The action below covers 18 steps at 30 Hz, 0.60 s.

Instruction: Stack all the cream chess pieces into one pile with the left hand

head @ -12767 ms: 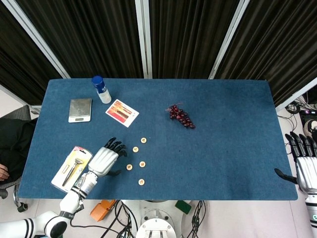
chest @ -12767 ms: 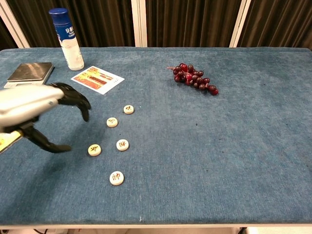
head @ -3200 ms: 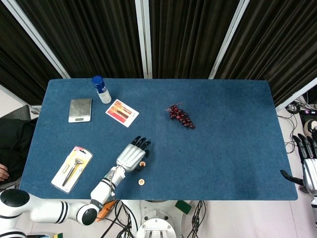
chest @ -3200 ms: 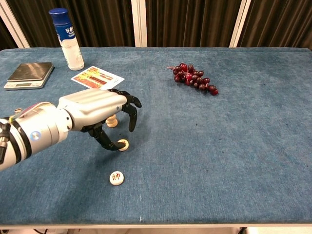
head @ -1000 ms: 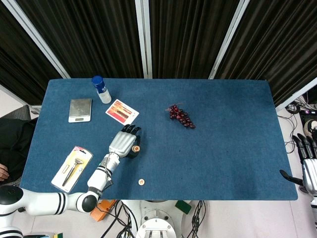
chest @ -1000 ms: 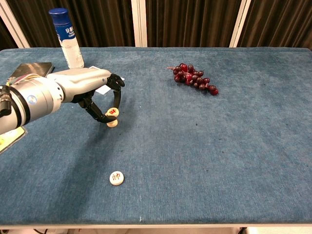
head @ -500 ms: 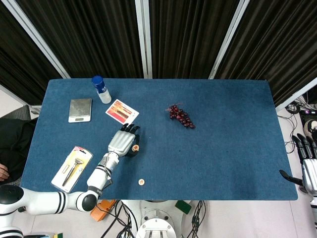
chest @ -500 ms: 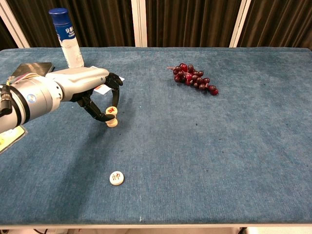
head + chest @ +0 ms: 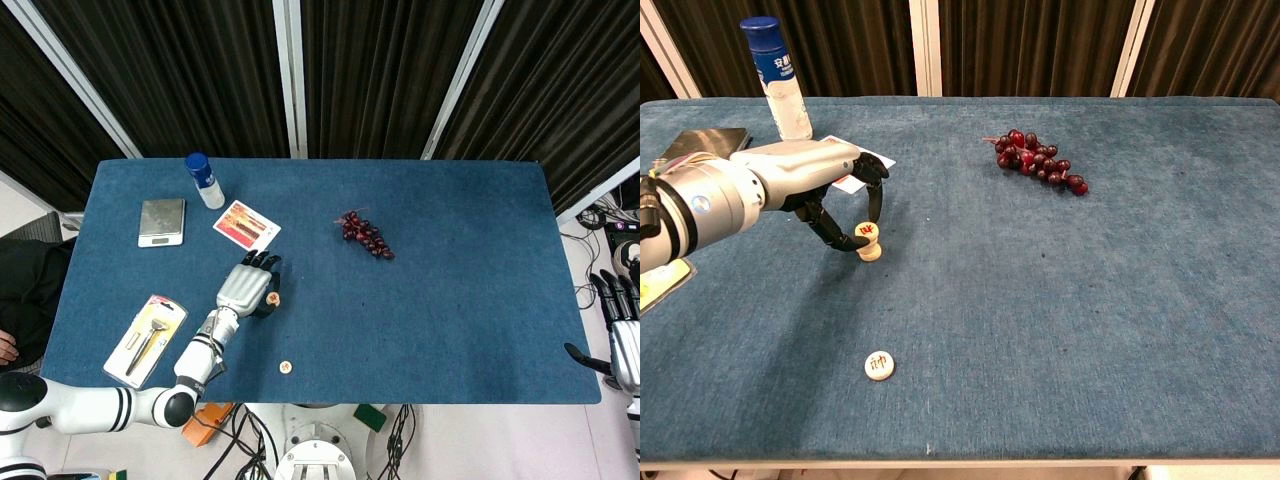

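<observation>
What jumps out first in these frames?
The left hand, at the table's left, pinches the top piece of a small pile of cream chess pieces. One lone cream piece lies nearer the front edge. Farther back, right of centre, dark red grapes stand out against the blue table.

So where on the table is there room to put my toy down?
Plenty of bare cloth right of the grapes, out to the table's right edge. The left side is crowded: scale, bottle, card, left hand, chess pile.
</observation>
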### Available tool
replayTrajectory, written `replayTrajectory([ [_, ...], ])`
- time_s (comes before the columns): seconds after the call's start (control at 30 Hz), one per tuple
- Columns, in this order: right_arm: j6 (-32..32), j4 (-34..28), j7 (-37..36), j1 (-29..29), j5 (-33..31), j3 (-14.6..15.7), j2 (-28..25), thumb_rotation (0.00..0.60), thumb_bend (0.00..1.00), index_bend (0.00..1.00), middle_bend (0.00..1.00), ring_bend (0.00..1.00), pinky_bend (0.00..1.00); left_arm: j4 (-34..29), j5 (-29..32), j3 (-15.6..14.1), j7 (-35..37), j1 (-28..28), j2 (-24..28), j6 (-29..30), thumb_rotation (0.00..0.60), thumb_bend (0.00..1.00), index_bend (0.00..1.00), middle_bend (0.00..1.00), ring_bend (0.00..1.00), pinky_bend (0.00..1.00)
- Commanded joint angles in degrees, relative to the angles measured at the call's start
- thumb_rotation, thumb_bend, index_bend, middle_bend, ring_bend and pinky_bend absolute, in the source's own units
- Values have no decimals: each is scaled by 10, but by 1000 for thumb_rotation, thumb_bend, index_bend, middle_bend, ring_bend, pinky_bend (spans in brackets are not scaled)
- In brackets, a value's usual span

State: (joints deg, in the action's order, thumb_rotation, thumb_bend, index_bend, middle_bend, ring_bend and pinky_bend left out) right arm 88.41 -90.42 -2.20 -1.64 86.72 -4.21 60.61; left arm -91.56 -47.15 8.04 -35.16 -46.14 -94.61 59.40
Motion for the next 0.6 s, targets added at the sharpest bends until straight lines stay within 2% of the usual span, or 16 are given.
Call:
replayTrajectory([
  [0.03,0,-1,0,0,1,0,0,600,169,0,96,0,45,0,-4,-1,3,1,0,2,600,300,453,91,0,0],
  [0.33,2,0,-1,1,0,0,0,600,169,0,96,0,45,-10,-5,-3,3,3,5,8,600,293,453,91,0,0],
  [0.6,4,0,-1,2,3,1,0,600,169,0,96,0,45,-53,-85,-23,16,25,26,53,600,290,453,91,0,0],
])
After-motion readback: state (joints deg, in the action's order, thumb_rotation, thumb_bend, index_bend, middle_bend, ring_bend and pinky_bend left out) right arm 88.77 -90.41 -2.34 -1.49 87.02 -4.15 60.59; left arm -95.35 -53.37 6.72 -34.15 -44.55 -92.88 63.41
